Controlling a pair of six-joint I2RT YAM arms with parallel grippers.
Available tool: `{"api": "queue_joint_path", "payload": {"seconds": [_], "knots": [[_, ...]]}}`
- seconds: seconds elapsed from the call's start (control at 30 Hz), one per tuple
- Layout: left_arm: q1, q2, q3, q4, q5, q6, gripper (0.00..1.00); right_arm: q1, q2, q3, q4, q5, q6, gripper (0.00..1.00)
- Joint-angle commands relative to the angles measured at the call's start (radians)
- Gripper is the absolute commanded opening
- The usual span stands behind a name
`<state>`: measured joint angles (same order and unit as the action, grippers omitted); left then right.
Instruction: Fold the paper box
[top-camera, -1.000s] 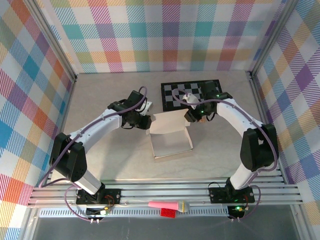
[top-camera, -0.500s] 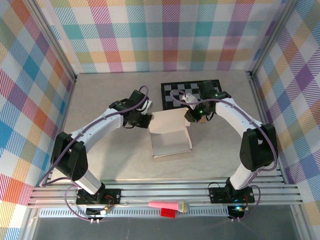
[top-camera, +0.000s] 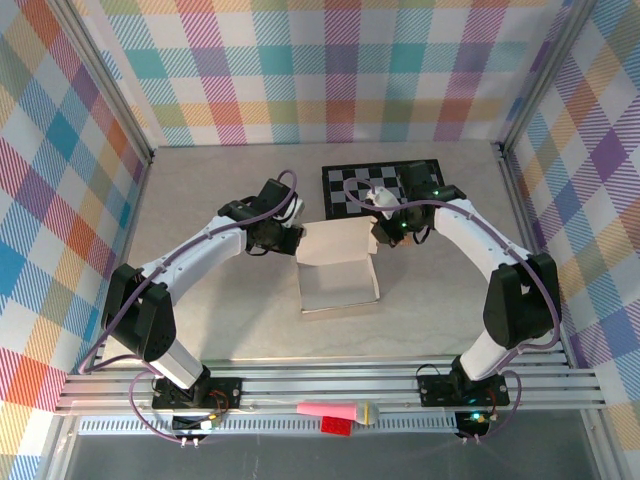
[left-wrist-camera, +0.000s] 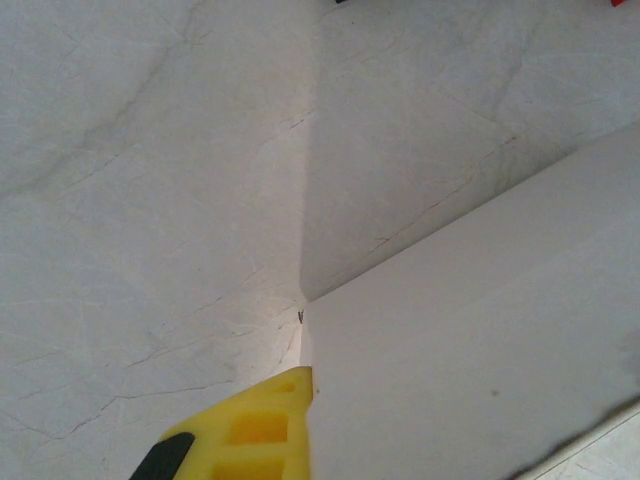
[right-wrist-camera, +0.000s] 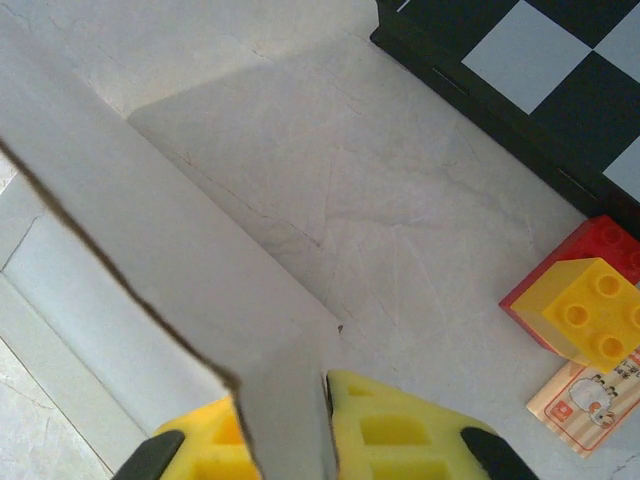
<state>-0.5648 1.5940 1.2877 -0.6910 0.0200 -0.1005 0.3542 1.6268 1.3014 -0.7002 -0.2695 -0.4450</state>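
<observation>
Shifted slightly left, one paper box (top-camera: 340, 285) is pinched at its far flap by left gripper (top-camera: 292, 240) and right gripper (top-camera: 378, 236); one red brick (right-wrist-camera: 592, 242), one yellow brick (right-wrist-camera: 585, 312), one unreadable card (right-wrist-camera: 585, 402).

At the bottom edge the right tool (right-wrist-camera: 300, 432) is seen closed on a flap of the box (right-wrist-camera: 150, 230), with the thin white card pinched between its yellow fingers (right-wrist-camera: 395, 430). The card is raised off the desk (right-wrist-camera: 400, 210) and runs up to the left. A checkerboard mat (right-wrist-camera: 520, 70) is laid at the top right. Below it, a yellow brick (right-wrist-camera: 585, 310) is stacked on a red brick (right-wrist-camera: 592, 243), and a wooden tile (right-wrist-camera: 585, 405) is placed just beside them.
</observation>
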Motion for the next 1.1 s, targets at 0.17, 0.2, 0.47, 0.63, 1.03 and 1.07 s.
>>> {"api": "queue_joint_path", "payload": {"seconds": [0.17, 0.2, 0.47, 0.63, 1.03, 1.07], "knots": [[-0.015, 0.001, 0.034, -0.027, -0.025, -0.035, 0.0, 0.026, -0.012, -0.011, -0.003, 0.01, 0.058, 0.08], [-0.016, 0.001, 0.036, -0.028, -0.035, -0.045, 0.0, 0.03, -0.011, -0.008, 0.002, 0.025, 0.07, 0.05], [-0.017, 0.025, 0.079, -0.049, -0.144, -0.216, 0.0, 0.099, -0.015, 0.024, 0.067, 0.218, 0.308, 0.0], [-0.017, 0.05, 0.114, -0.054, -0.231, -0.325, 0.04, 0.14, 0.0, 0.026, 0.122, 0.324, 0.502, 0.0], [0.045, 0.044, 0.114, 0.012, -0.309, -0.42, 0.04, 0.267, 0.053, 0.078, 0.234, 0.458, 0.825, 0.0], [0.054, 0.036, 0.104, 0.02, -0.311, -0.421, 0.04, 0.278, 0.065, 0.089, 0.239, 0.463, 0.836, 0.0]]}}
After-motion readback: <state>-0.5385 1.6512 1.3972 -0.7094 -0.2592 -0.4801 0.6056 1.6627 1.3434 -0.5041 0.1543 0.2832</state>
